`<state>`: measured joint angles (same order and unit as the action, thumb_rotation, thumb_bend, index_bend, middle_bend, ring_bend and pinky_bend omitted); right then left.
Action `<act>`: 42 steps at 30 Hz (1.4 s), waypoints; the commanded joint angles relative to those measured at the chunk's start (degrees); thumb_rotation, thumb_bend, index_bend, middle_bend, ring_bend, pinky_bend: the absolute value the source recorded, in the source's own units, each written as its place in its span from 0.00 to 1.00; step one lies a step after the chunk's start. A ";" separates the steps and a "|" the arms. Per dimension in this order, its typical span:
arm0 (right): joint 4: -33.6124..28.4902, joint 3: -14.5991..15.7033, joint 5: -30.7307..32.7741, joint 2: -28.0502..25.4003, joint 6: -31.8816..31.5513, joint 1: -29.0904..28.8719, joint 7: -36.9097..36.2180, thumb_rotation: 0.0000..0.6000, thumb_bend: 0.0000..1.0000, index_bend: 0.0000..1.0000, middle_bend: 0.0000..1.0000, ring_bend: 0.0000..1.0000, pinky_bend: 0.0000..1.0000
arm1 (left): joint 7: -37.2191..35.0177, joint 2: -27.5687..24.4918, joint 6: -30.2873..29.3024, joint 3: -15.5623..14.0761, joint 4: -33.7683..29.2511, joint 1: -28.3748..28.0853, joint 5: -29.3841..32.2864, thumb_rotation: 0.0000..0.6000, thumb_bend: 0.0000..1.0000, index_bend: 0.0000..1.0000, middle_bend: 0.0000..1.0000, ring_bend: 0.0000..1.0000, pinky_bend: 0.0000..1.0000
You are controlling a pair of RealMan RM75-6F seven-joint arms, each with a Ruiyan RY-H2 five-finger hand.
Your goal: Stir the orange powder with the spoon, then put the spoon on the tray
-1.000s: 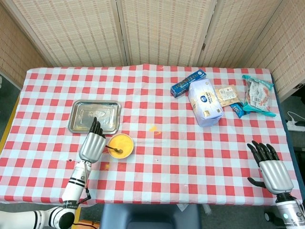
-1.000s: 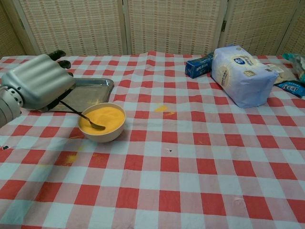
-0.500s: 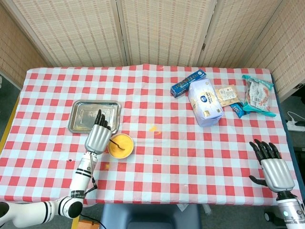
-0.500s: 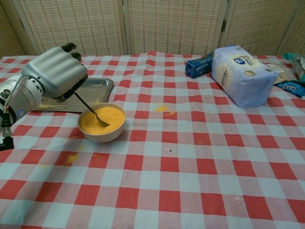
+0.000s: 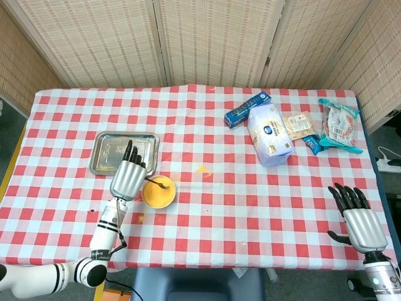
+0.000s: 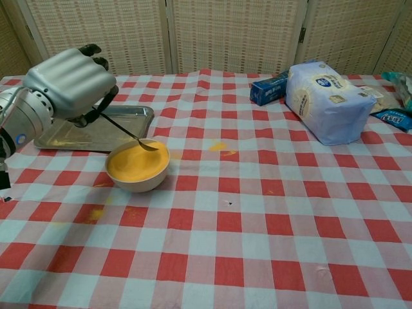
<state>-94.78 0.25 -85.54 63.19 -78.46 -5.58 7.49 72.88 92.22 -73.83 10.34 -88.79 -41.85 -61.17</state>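
A white bowl [image 6: 137, 168] [image 5: 158, 192] of orange powder stands just in front of the steel tray [image 6: 96, 132] [image 5: 107, 152]. My left hand [image 6: 67, 85] [image 5: 128, 177] holds a metal spoon [image 6: 127, 133] [image 5: 158, 183] by its handle, the spoon's bowl at the far rim of the powder bowl, at or just above the powder's surface. My right hand [image 5: 359, 221] rests near the table's front right edge in the head view, fingers spread and holding nothing.
Spilled orange powder [image 6: 219, 146] marks the cloth right of the bowl, and another smear [image 6: 95, 213] lies in front of it. A white flour bag [image 6: 326, 100], a blue box [image 6: 269, 87] and snack packets [image 5: 338, 125] sit at the far right.
My left hand has moved forward, toward the tray. The spoon's bowl has moved from the middle of the powder to the bowl's far rim. The right hand has barely shifted.
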 commanded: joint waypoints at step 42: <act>0.24 -0.05 0.54 0.46 0.77 -0.16 0.94 1.00 0.04 0.00 0.00 0.00 0.00 | -3.13 0.44 2.62 -2.91 3.16 -1.33 2.04 1.00 0.81 0.83 0.37 0.15 0.05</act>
<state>-94.56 0.21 -85.03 63.63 -77.72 -5.73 8.40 69.88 92.71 -71.29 7.31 -85.54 -43.10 -59.27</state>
